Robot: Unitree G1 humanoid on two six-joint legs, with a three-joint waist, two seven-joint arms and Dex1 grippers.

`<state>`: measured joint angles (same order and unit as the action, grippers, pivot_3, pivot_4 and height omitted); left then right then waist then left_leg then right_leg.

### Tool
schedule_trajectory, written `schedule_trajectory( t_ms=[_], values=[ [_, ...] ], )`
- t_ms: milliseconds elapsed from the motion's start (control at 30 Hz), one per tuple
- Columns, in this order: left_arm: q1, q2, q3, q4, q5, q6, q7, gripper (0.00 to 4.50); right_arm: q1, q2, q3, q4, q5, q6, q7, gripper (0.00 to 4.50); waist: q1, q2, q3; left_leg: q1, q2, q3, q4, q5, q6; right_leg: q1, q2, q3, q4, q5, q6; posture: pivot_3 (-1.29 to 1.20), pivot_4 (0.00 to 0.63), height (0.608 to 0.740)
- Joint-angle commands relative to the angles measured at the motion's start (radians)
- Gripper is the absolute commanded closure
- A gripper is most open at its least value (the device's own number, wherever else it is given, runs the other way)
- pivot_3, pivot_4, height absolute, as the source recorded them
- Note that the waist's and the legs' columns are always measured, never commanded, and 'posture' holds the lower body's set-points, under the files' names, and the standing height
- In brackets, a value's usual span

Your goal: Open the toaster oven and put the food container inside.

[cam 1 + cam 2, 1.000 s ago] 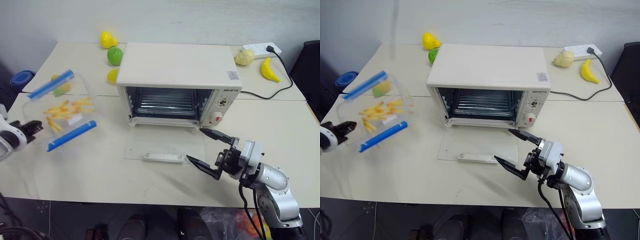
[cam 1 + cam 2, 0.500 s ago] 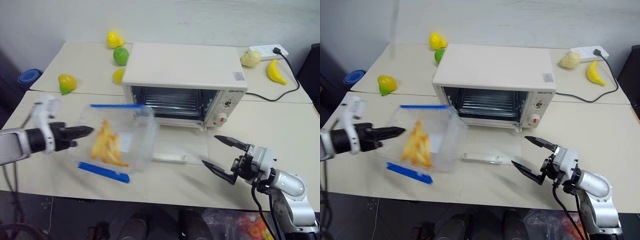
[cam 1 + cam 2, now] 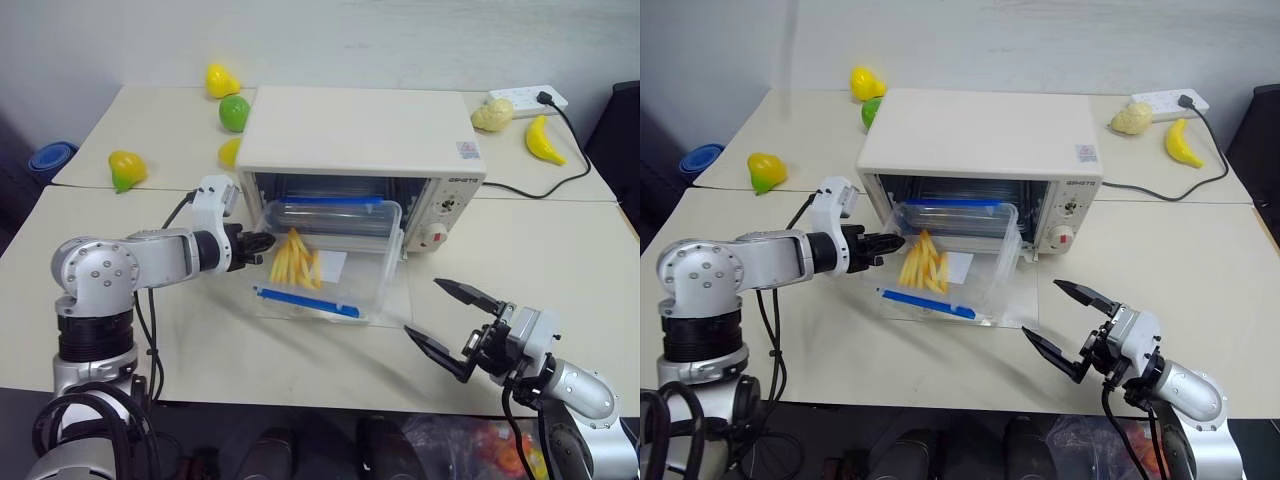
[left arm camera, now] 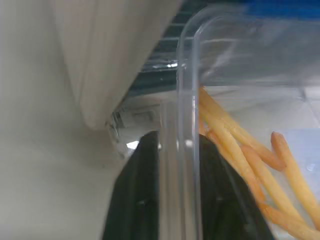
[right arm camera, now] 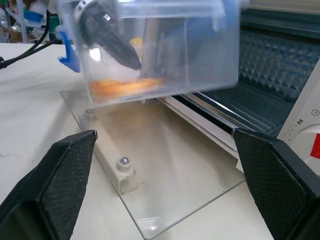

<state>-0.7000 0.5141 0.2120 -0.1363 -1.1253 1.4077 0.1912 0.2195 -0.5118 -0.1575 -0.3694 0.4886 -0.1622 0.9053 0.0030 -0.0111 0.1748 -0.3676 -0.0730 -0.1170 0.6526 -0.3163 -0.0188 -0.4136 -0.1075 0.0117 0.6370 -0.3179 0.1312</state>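
Note:
The cream-white toaster oven (image 3: pixel 365 130) stands at the table's middle, its glass door (image 5: pixel 165 180) folded down flat on the table. The clear food container (image 3: pixel 330 255), with blue clip strips and yellow fries (image 4: pixel 250 165) inside, hangs tilted above the door, its far end at the oven's mouth. My left gripper (image 3: pixel 262 243) is shut on the container's left wall, one black finger (image 4: pixel 140 200) on each side of the clear plastic. My right gripper (image 3: pixel 422 306) stands open near the front edge, right of the door, holding nothing.
Behind and left of the oven lie a yellow pear (image 3: pixel 219 80), a green apple (image 3: pixel 232 112) and a yellow-green fruit (image 3: pixel 124 168). A banana (image 3: pixel 542 138), a beige lump (image 3: pixel 489 115) and a power strip (image 3: pixel 525 99) with its cable sit at the back right.
My left gripper has swung the food container from the table's left side rightward to the oven's mouth. The right gripper has drawn back slightly toward the front edge, still open.

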Motion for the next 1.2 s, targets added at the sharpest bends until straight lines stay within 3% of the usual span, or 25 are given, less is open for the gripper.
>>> schedule_trajectory(
  t_ms=[33,67,200,267,367,433,500,533,667,733,767,933,1200],
  values=[
    [-0.027,-0.015,0.076,0.002,-0.023,-0.029,-0.048,2.30,0.024,-0.012,-0.016,-0.058,0.008,0.007,-0.010,0.00,0.001,0.000,0.000,0.000,0.000,0.000,0.000,0.000,0.000,0.000,0.000,0.000,0.000,0.000,0.000,0.00,0.150,0.740],
    [-0.030,0.000,0.111,0.021,-0.067,-0.003,-0.078,2.00,0.036,-0.023,-0.026,-0.068,0.034,0.026,-0.001,0.00,0.001,0.000,0.000,0.000,0.000,0.000,0.001,0.000,0.000,0.000,0.000,0.000,0.000,0.000,0.000,0.00,0.150,0.740],
    [-0.010,0.155,0.159,0.030,-0.068,0.011,-0.250,2.00,0.073,-0.079,-0.061,-0.113,0.117,0.106,0.025,0.00,-0.008,0.000,0.000,0.000,0.001,0.001,-0.001,0.000,0.000,-0.001,0.001,0.001,0.000,0.000,0.000,0.00,0.150,0.740],
    [0.039,0.280,0.157,0.022,-0.049,-0.023,-0.438,2.00,0.098,-0.132,-0.059,-0.139,0.153,0.173,0.056,0.00,-0.010,0.000,0.000,0.001,0.001,0.000,-0.002,0.000,0.000,-0.001,0.003,0.002,0.000,0.000,-0.001,0.00,0.150,0.740],
    [0.199,0.475,0.061,-0.059,0.125,-0.265,-0.793,1.97,0.123,-0.208,-0.048,-0.175,0.163,0.254,0.089,0.58,-0.009,0.001,0.000,0.002,0.002,0.002,-0.004,0.000,0.000,-0.001,0.003,0.005,-0.001,-0.001,-0.001,0.00,0.150,0.740],
    [0.387,0.553,-0.014,-0.108,0.285,-0.562,-1.094,2.36,0.109,-0.243,-0.005,-0.221,0.155,0.320,0.075,1.23,-0.003,0.002,0.000,0.003,0.002,0.003,-0.005,0.000,-0.001,0.000,0.003,0.005,-0.003,-0.001,-0.002,0.00,0.150,0.740],
    [0.498,0.571,-0.092,-0.131,0.391,-0.732,-1.238,2.87,0.058,-0.247,0.055,-0.246,0.144,0.387,0.043,1.94,0.000,0.003,0.000,0.005,0.003,0.004,-0.005,-0.001,0.000,0.003,0.001,0.006,-0.006,-0.001,-0.002,0.00,0.150,0.740],
    [0.514,0.560,-0.131,-0.143,0.425,-0.772,-1.258,3.13,0.026,-0.239,0.084,-0.247,0.136,0.410,0.031,2.24,0.004,0.003,0.000,0.006,0.003,0.004,-0.006,-0.001,0.000,0.005,-0.003,0.005,-0.008,-0.001,-0.002,0.00,0.150,0.740],
    [0.464,0.366,-0.229,-0.164,0.509,-0.843,-1.147,4.39,-0.112,-0.212,0.184,-0.203,0.088,0.492,-0.010,3.61,0.029,0.002,0.000,-0.001,0.002,-0.003,-0.002,-0.002,0.003,0.005,-0.005,0.005,-0.012,0.002,-0.001,0.00,0.150,0.740],
    [0.435,0.285,-0.252,-0.143,0.547,-0.851,-1.091,4.50,-0.206,-0.173,0.215,-0.151,0.030,0.518,-0.078,4.31,0.027,0.001,0.000,-0.003,0.000,-0.005,0.000,-0.002,0.003,0.004,-0.004,0.004,-0.011,0.003,0.000,0.00,0.150,0.740],
    [0.418,0.247,-0.257,-0.130,0.557,-0.842,-1.059,4.50,-0.249,-0.161,0.228,-0.129,0.006,0.546,-0.111,4.45,0.024,0.000,0.000,-0.003,0.000,-0.005,0.000,-0.002,0.003,0.004,-0.004,0.002,-0.011,0.004,0.000,0.00,0.150,0.740],
    [0.345,0.060,-0.258,-0.029,0.630,-0.844,-0.888,4.50,-0.436,-0.048,0.248,0.005,-0.100,0.541,-0.234,4.45,0.017,0.000,0.000,-0.003,0.000,-0.003,-0.001,0.000,0.002,0.001,-0.001,-0.003,-0.009,0.004,0.001,0.00,0.150,0.740],
    [0.241,-0.127,-0.247,0.174,0.792,-0.988,-0.697,4.50,-0.599,0.086,0.271,0.182,-0.248,0.494,-0.362,4.45,0.018,0.000,0.000,-0.003,0.000,-0.002,0.001,0.000,0.002,0.001,0.000,-0.003,-0.008,0.004,0.001,0.00,0.150,0.740]
  ],
)
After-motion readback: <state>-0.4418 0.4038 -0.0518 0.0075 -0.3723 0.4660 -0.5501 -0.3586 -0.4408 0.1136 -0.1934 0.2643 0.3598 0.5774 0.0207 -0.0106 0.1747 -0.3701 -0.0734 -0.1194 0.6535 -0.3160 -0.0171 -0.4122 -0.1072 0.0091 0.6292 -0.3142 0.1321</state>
